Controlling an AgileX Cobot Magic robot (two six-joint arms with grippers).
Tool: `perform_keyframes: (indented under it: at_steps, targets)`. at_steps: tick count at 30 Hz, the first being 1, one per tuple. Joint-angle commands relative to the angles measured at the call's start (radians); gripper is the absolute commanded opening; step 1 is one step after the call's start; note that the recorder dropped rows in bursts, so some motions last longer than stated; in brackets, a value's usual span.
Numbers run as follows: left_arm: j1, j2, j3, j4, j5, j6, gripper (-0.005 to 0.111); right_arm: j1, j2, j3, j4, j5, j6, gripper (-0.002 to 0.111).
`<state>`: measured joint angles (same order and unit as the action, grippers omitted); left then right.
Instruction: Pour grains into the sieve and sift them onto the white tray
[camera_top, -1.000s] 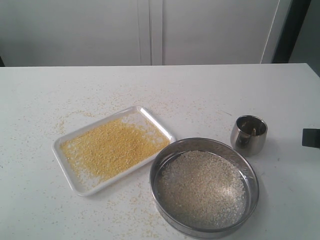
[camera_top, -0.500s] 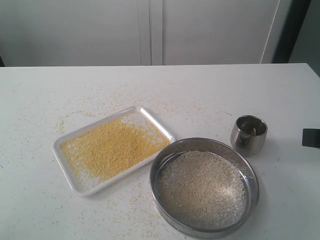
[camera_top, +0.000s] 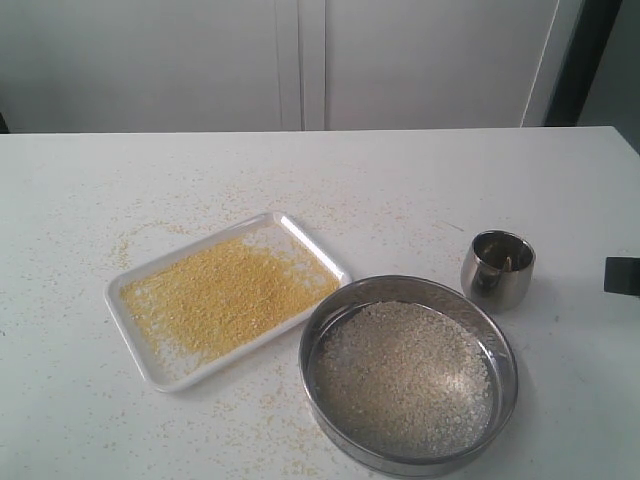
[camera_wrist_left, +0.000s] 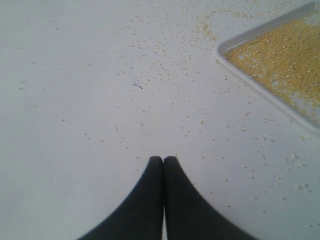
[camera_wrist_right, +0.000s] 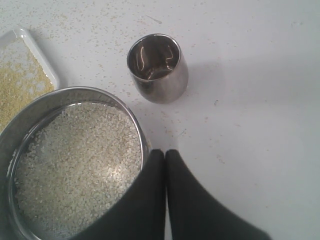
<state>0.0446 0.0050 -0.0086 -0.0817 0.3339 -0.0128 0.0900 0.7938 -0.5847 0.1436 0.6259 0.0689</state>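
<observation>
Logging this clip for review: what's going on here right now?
Nothing is being handled. The sifting looks done: the yellow granules lie on the white tray, and the whitish grains sit in the sieve, which rests on the table beside the tray. The steel cup stands upright and looks empty. The left gripper and the right gripper are both shut and hold nothing.

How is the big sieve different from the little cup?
The sieve is wide and shallow; the cup is much narrower and deeper for its width. The sieve holds whitish grains; the cup looks empty. Both are round, shiny steel and stand upright on the table, close together but not touching.
</observation>
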Motion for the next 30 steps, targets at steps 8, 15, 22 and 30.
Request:
perform_keyframes:
  at_steps: [8, 15, 22, 30]
  targets:
    - [0.003, -0.005, 0.009, -0.012, 0.003, 0.005, 0.000, 0.002, -0.264, 0.005, -0.005, -0.003, -0.049, 0.000]
    - [0.003, -0.005, 0.009, -0.012, 0.003, 0.005, 0.000, 0.002, -0.425, 0.005, -0.005, -0.003, -0.046, 0.000]
    - [0.003, -0.005, 0.009, -0.012, 0.003, 0.005, 0.000, 0.002, -0.475, 0.013, -0.011, -0.003, -0.046, 0.000]
    - [0.003, -0.005, 0.009, -0.012, 0.003, 0.005, 0.000, 0.002, -0.535, 0.073, -0.096, -0.013, -0.046, 0.000]
